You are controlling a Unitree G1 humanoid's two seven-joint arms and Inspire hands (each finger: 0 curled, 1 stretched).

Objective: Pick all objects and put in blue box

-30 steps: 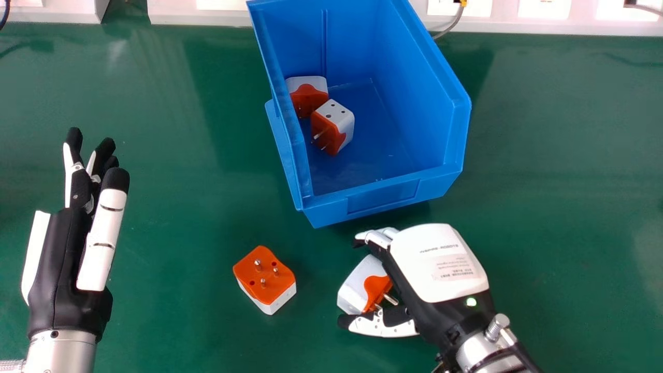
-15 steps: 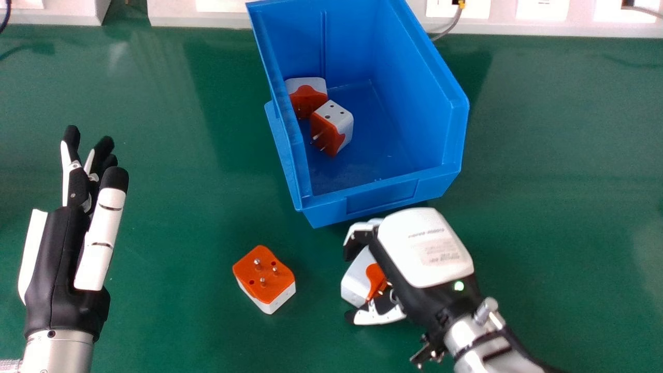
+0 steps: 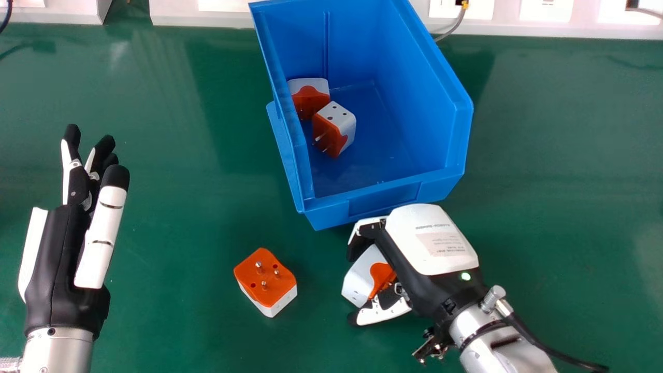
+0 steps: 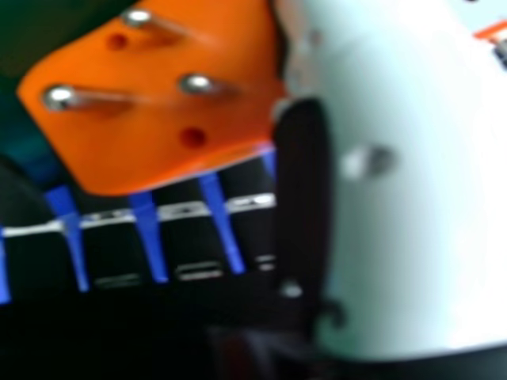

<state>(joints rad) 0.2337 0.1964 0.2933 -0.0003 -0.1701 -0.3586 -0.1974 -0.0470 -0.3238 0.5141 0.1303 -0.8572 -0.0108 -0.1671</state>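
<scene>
In the head view my right hand (image 3: 434, 239) is curled round a white and orange plug adapter (image 3: 362, 280), just in front of the blue box (image 3: 383, 199). In the right hand view the held adapter (image 4: 158, 134) shows its orange pin face, close beside the thumb of my right hand (image 4: 404, 198). Another adapter (image 3: 265, 280) lies pins up on the table, left of that hand. Inside the box, at its left side, rest two adapters (image 3: 310, 96) (image 3: 335, 124). My left hand (image 3: 61, 259) is open at the far left, fingers straight and holding nothing.
The green table (image 3: 181, 207) surrounds the box. Along its far edge run white units (image 3: 202, 15), with a grey cable (image 3: 457, 23) near the box's back right corner. Green table surface lies between my left hand and the loose adapter.
My right hand has moved a little away from me, towards the box, and its fingers have curled closer round the adapter, which has shifted slightly with it. The left hand has barely moved.
</scene>
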